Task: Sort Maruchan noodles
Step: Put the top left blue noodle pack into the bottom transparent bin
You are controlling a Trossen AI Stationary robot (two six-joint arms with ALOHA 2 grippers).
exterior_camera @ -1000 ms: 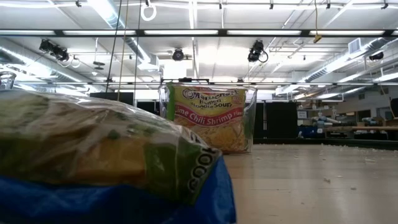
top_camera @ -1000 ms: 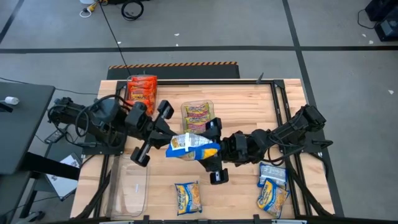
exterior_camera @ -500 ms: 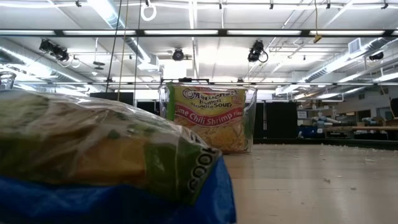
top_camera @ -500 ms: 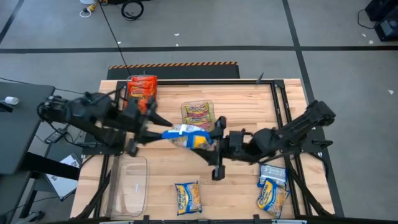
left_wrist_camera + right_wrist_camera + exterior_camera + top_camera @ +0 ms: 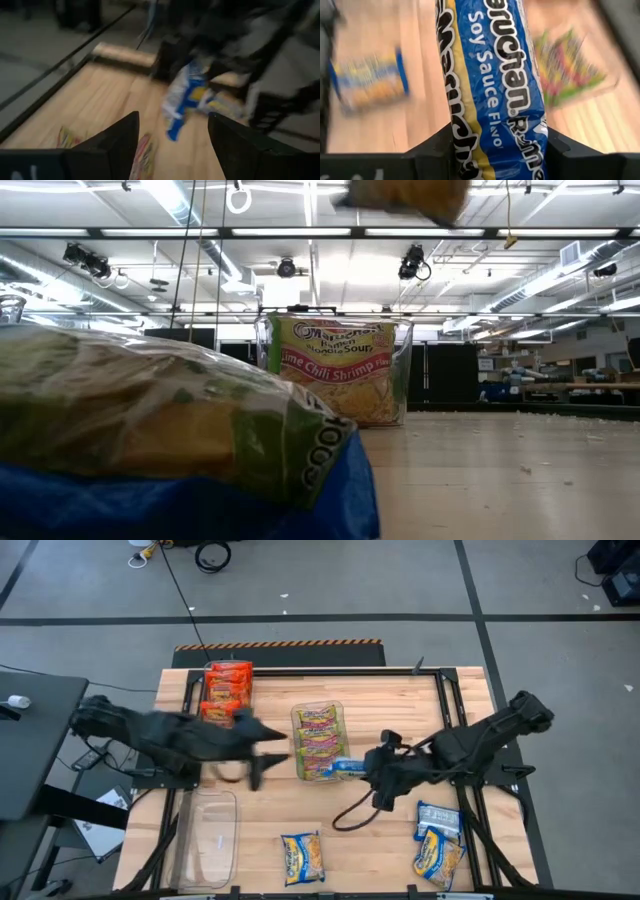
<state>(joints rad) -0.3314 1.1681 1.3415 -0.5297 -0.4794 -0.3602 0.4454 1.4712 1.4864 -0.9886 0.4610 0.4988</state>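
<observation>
Right claw (image 5: pixel 372 768) pinches a blue soy sauce Maruchan packet (image 5: pixel 492 95) mid-counter, just beside the clear bin (image 5: pixel 318 730) of lime chili shrimp packets. Left claw (image 5: pixel 172 145) is spread, empty, nearer the counter's left edge. Risk: the crinkly packet, held edge-on, could slip free or drop into that wrong-flavor bin while being carried.

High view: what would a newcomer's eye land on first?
The right gripper mid-table, shut on a blue soy sauce packet beside the clear bin of pink-green packets. The left gripper sits open on the bin's other side. Orange-red packets sit at the far left corner.
</observation>
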